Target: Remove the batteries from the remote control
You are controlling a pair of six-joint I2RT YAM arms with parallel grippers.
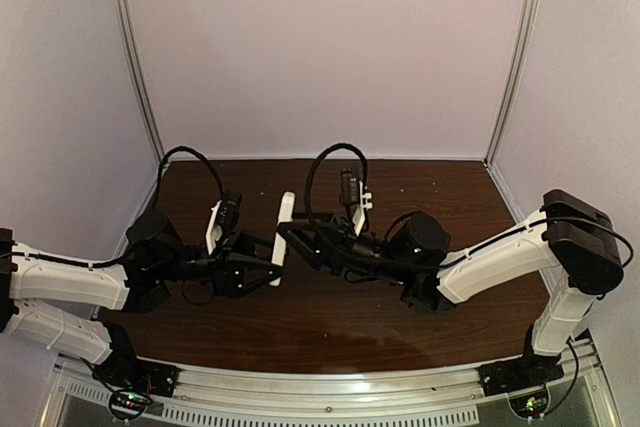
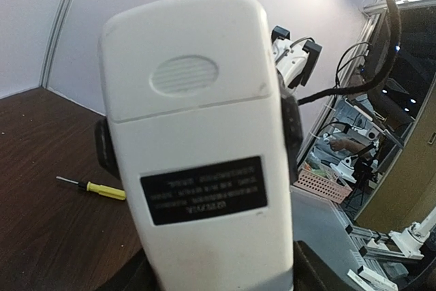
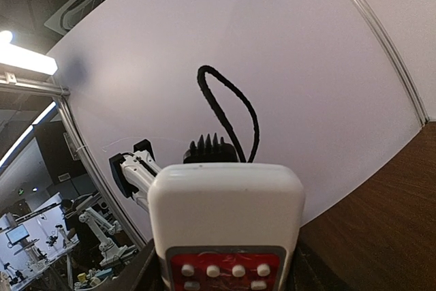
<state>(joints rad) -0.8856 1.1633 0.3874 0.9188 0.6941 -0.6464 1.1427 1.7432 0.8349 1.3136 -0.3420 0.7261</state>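
Because the remote (image 2: 197,168) is light, stiff, slick plastic, hold it by its long edges, off the back cover (image 2: 187,59) hiding the batteries. It stands roughly upright over the middle of the table (image 1: 400,327). Your left pincer (image 2: 221,274) flanks its lower end, grip uncertain. Farther up, your right pincer (image 3: 221,264) is clamped across it.

Remote control (image 1: 283,235) above table (image 1: 300,319), screwdriver (image 2: 102,189) lying on table
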